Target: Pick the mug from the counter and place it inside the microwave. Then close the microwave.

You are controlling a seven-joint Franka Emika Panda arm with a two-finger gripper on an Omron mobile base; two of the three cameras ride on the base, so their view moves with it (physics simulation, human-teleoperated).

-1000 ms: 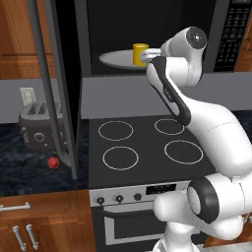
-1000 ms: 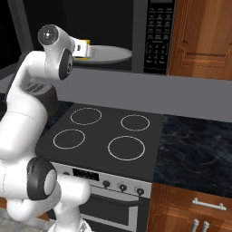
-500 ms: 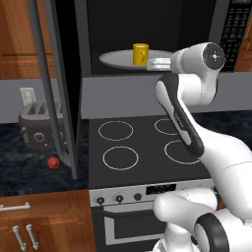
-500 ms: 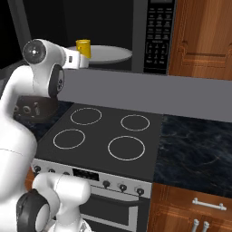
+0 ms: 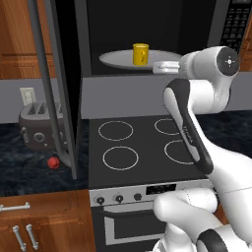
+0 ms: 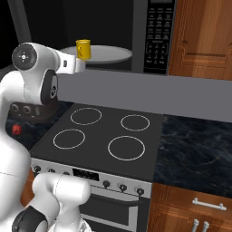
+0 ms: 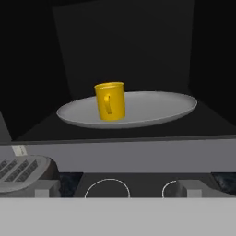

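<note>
The yellow mug [image 5: 140,53] [image 6: 83,48] [image 7: 110,101] stands upright on the white turntable plate [image 5: 115,60] [image 7: 156,108] inside the black microwave [image 6: 156,36]. Its handle faces the hand camera. My gripper [image 5: 158,67] [image 6: 81,64] [image 7: 119,190] is open and holds nothing. It hangs just outside the microwave's opening, a little below the plate's front edge and apart from the mug. The microwave door [image 5: 64,83] stands swung open at the left, its long grey bar handle [image 5: 44,74] toward me. The dark marbled counter [image 5: 29,170] [image 6: 195,145] lies to either side of the stove.
A black stovetop [image 5: 138,147] [image 6: 104,136] with white rings lies under the arm. A grey toaster [image 5: 39,125] and a small red round object [image 5: 54,162] [image 6: 16,129] sit on the left counter, behind the open door. Wooden cabinets [image 6: 204,31] flank the microwave.
The hand has drawn back out of the microwave, away from the mug, and sunk slightly. The mug stays on the plate. The jaws stayed open.
</note>
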